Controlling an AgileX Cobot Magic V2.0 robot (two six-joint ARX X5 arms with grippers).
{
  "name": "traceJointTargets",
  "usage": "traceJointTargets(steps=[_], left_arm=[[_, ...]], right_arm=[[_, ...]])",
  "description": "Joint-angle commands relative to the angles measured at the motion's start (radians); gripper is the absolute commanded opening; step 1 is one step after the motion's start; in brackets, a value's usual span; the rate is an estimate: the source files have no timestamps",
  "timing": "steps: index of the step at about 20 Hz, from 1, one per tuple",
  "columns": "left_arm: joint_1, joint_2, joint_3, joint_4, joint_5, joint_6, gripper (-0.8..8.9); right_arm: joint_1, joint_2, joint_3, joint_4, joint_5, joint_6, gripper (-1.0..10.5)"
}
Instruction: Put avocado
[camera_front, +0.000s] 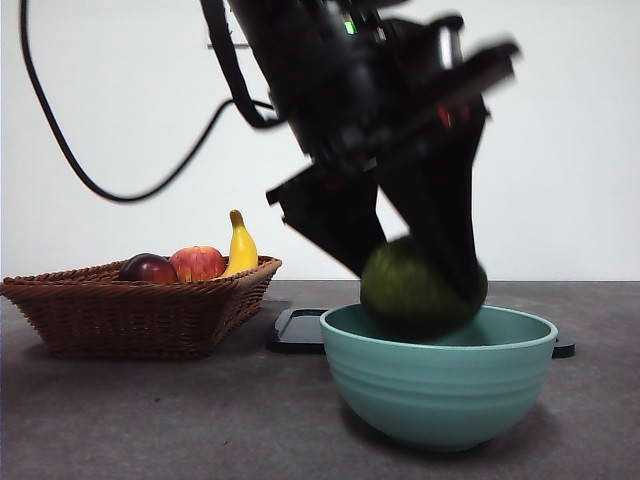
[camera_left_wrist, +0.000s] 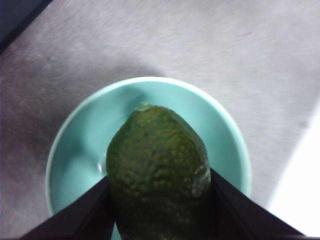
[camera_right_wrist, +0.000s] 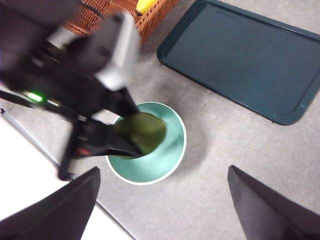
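Teal-green and waiting, the ceramic bowl (camera_front: 438, 375) sat directly under the avocado (camera_front: 418, 290), which the left gripper (camera_left_wrist: 159, 187) held clamped between both black jaws, the fruit's lower part already dipping past the rim. Its long axis ran out from the jaws toward the bowl's floor, stem end leading, so a release looked likely to drop it straight in. High above and well apart, the right gripper (camera_right_wrist: 162, 202) hung with jaws spread and empty, while the wicker basket (camera_front: 130, 310) of fruit and a dark tray (camera_right_wrist: 240, 55) lay beyond
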Motion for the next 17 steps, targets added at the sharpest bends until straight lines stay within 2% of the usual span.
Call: traceJointTargets(steps=[1, 10, 13, 17], left_arm=[[-0.019, 0.047, 0.021, 0.026, -0.039, 0.026, 1.5], [-0.036, 0.124, 0.021, 0.054, -0.053, 0.037, 1.63], [-0.038, 0.124, 0.021, 0.057, -0.053, 0.037, 3.08], [-0.046, 0.118, 0.027, 0.051, -0.052, 0.034, 3.21]], right_arm=[[0.005, 0.003, 0.02, -0.01, 0.003, 0.014, 4.1], [0.005, -0.004, 0.02, -0.032, 0.003, 0.014, 4.1], [0.005, -0.004, 0.02, -0.032, 0.003, 0.013, 4.1], [0.005, -0.004, 0.02, -0.032, 0.003, 0.013, 4.1]])
